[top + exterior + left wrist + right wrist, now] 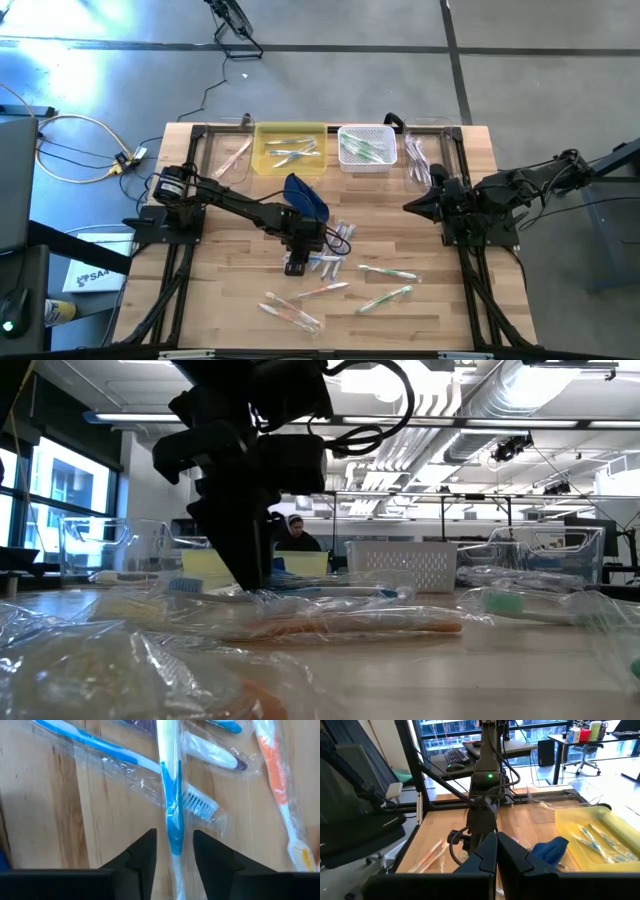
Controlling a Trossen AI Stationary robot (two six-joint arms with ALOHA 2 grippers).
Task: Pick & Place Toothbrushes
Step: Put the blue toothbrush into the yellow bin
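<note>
Two fingers of your left gripper [175, 855] straddle the wrapped blue-and-white toothbrush [170, 790] lying mid-table, not yet pinching, so close squarely on its handle, lift straight clear of neighbouring wrappers, while your right gripper [496, 851] waits shut at the right edge.

The front of the table [230, 320] has bare wood between scattered wrapped toothbrushes [385, 272]. At the back, yellow tray [290, 148] and white basket [366, 148] hold toothbrushes; the blue pouch [306, 195] lies nearer mid-table.

Grey concrete floor [420, 70] surrounds the wooden table [240, 320]; large windows [60, 500], ceiling ducts [520, 400] and desks beyond.
</note>
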